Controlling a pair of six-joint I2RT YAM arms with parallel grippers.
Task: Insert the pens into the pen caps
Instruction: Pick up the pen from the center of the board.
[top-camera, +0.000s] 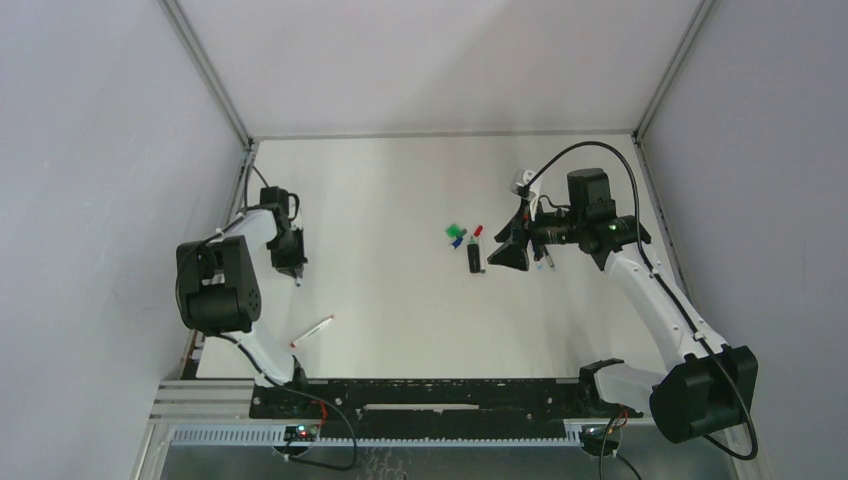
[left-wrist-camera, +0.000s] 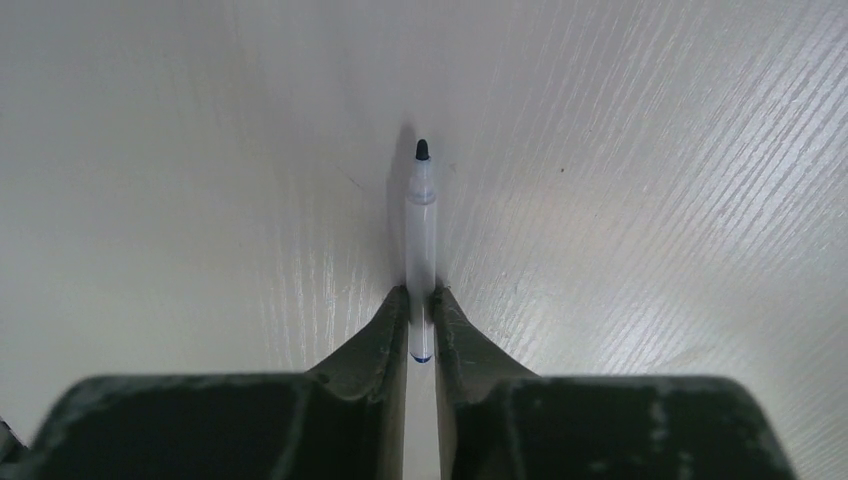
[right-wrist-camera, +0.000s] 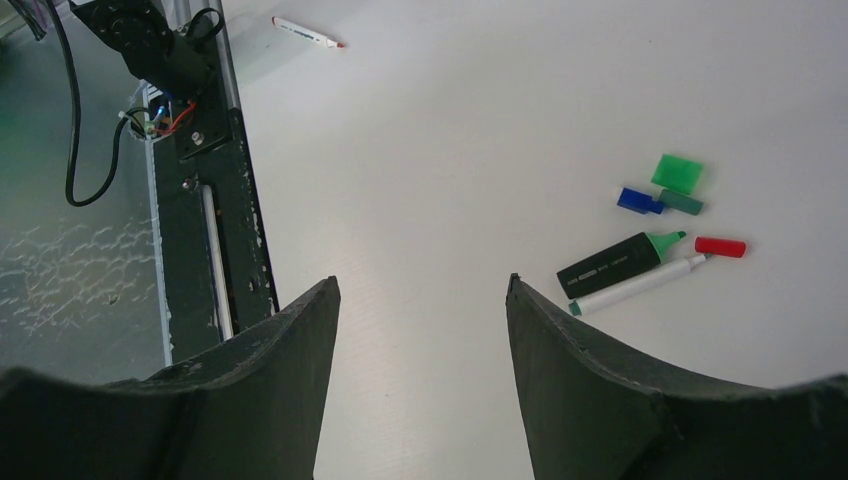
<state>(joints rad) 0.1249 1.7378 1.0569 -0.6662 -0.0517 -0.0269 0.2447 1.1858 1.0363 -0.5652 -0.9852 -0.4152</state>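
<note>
Left gripper (left-wrist-camera: 421, 296) pinches the blue-ended pen (left-wrist-camera: 421, 205) near its tail at the left of the table (top-camera: 400, 340); advise a firm, centred hold before carrying it to the blue cap (right-wrist-camera: 640, 201) ahead of the spread right gripper (right-wrist-camera: 420, 290).

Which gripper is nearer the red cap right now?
Right. The right gripper hovers just right of the red cap; the left gripper is far off to its left, closed around a white pen.

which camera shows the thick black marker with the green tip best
Right wrist: the thick black green-tipped marker lies close, tip bare. Top external shows it only as a dark sliver; left wrist misses it.
</note>
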